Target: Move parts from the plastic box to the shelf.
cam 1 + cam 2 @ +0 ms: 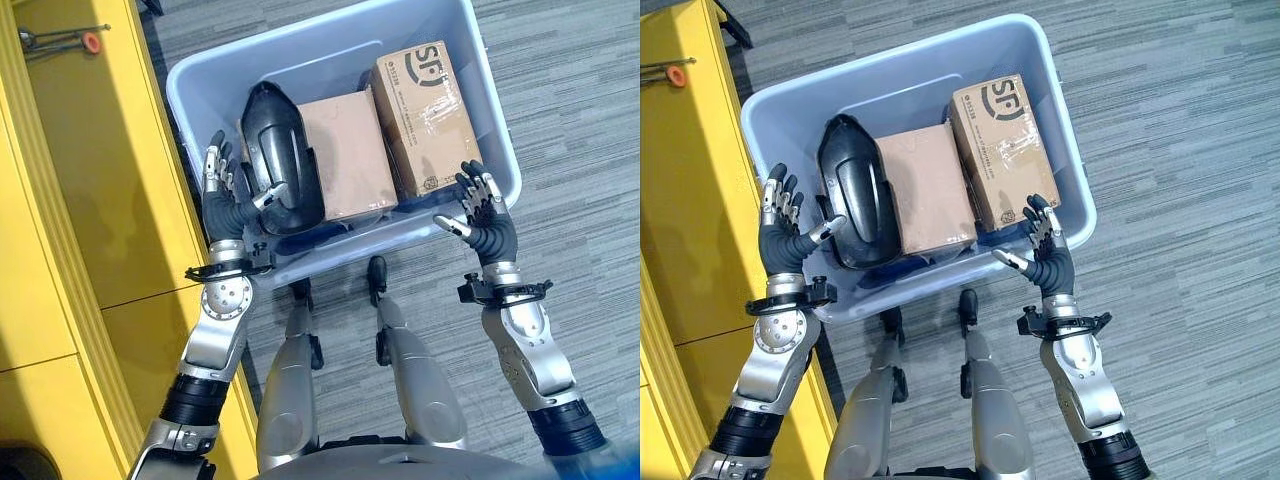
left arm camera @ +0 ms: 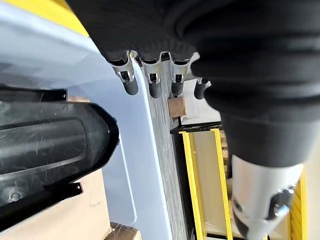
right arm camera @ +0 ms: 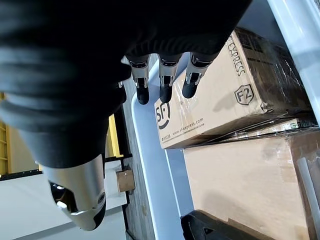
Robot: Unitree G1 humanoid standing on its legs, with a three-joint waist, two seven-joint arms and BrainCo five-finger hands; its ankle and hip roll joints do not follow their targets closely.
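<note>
I see the pale blue plastic box (image 1: 1055, 120) on grey carpet, holding a black moulded part (image 1: 855, 195) and two brown cardboard cartons (image 1: 1005, 150). Left hand (image 1: 218, 190) and right hand (image 1: 485, 215) hover open, empty. Risk, I judge: the glossy curved part slipping from a one-handed grasp. Yellow shelf (image 1: 60, 200) alongside.

Both arms reach forward. The left hand (image 1: 785, 235) is raised with straight, spread fingers and thumb extended. The right hand (image 1: 1045, 255) mirrors it, fingers straight, empty.

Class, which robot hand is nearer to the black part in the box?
Left. The left robot hand is beside the black part; the right robot hand is across the plastic box, by the printed carton.
</note>
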